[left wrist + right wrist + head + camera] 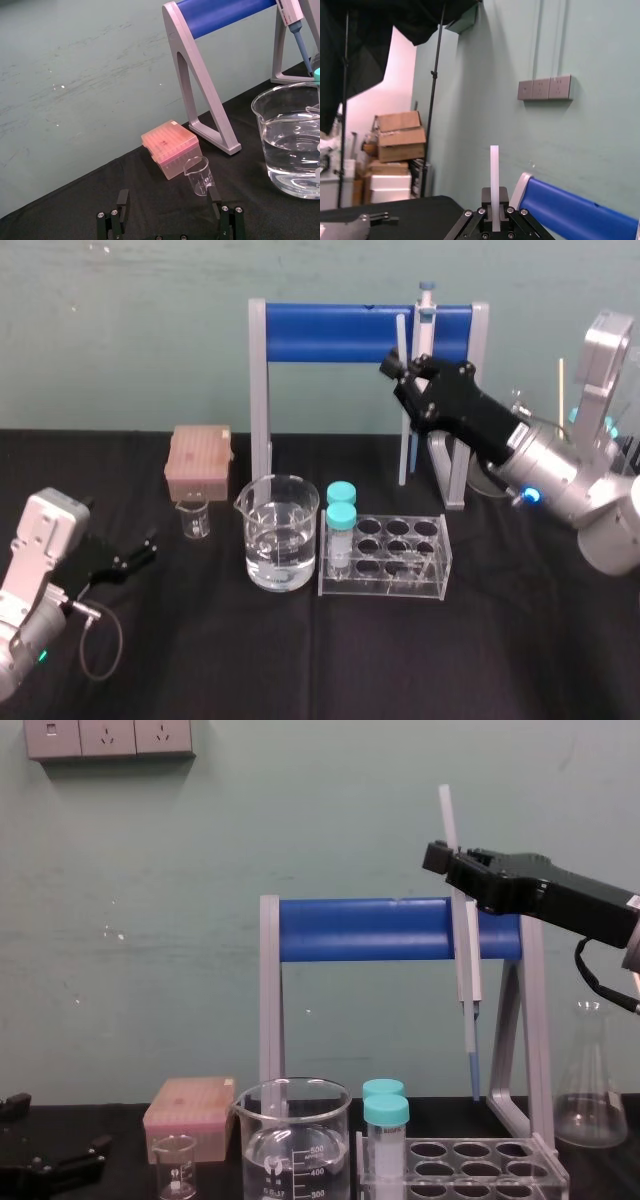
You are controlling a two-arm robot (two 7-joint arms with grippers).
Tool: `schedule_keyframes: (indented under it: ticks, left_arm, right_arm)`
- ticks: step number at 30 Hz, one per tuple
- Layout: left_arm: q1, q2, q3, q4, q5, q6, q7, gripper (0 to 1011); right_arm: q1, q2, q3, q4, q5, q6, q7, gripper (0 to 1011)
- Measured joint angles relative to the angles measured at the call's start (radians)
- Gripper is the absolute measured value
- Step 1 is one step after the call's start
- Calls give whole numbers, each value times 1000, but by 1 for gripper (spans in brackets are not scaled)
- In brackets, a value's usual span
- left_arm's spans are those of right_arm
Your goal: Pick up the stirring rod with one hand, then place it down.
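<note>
While the left tool (168, 197) lies open, the right tool (440, 857) clamps the stirring rod (447, 820). It stands upright above the surface (520, 640).

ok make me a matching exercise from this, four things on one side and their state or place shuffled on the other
Things:
1. stirring rod
2. large beaker
3. small beaker
4. left gripper

States:
a. empty, beside the pink tip box
b. open, low at the robot's left
c. upright in the shut right gripper, raised above the table
d. partly filled with clear liquid

Pairs: 1-c, 2-d, 3-a, 4-b
</note>
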Motion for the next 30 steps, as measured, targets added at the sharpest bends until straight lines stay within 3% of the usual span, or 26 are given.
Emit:
schedule_keyframes:
  ticks: [5, 11, 20, 30]
  left_arm:
    - [0, 0, 0, 0, 0, 0, 0, 1000]
    - [0, 0, 0, 0, 0, 0, 0, 1000]
    - [0, 0, 0, 0, 0, 0, 0, 1000]
    - [0, 0, 0, 0, 0, 0, 0, 1000]
  right_arm:
    - [-76, 22, -17, -94, -119, -65, -119, 72]
    - [-155, 40, -9, -140, -199, -76, -205, 72]
    - [-213, 34, 34, -128, -217, -88, -251, 72]
    - [-215, 30, 44, -123, -221, -87, -258, 72]
